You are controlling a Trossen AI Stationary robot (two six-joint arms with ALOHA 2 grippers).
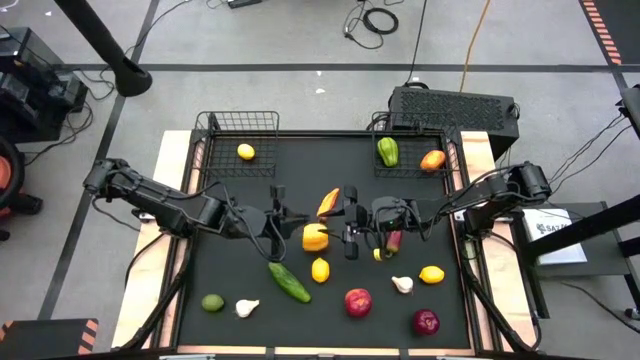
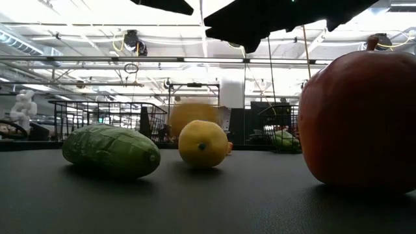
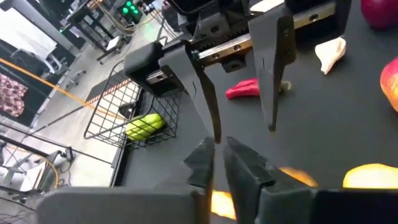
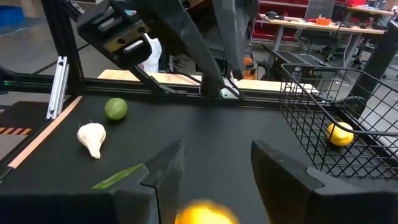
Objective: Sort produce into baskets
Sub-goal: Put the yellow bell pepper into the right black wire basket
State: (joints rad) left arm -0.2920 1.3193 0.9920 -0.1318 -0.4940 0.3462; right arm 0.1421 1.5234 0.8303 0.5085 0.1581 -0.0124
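While both arms meet over the middle of the black surface [image 1: 240, 240], the holdings stand as follows.

Baskets: left basket [image 1: 215, 135], upper left of the high view, holds one lemon [image 1: 245, 152]; right basket [image 1: 452, 165], upper right, holds a green pepper [image 1: 388, 151] and an orange-red fruit [image 1: 432, 159].

Loose produce, lower half of the frame: yellow pepper [image 1: 315, 238] and orange piece [image 1: 328, 202] at centre; cucumber [image 1: 289, 281], lying diagonally from upper left to lower right; second lemon [image 1: 320, 269]; third lemon [image 1: 432, 274]; lime [image 1: 212, 302]; two garlics [image 1: 246, 307], [image 1: 402, 284]; one red apple [image 1: 358, 301], one red onion,; red chili [image 1: 394, 241], just under the right arm.

Left claw [image 1: 278, 222]: fingers nearly together, holding nothing visible.

Right claw [image 1: 350, 232]: fingers apart, empty.

Governing relation: the yellow pepper sits between the two claws, just right of the left one and just left of the right one. Judged nearer to the open right claw, whose wrist view shows a yellow item [image 4: 205, 213] directly between its fingers.
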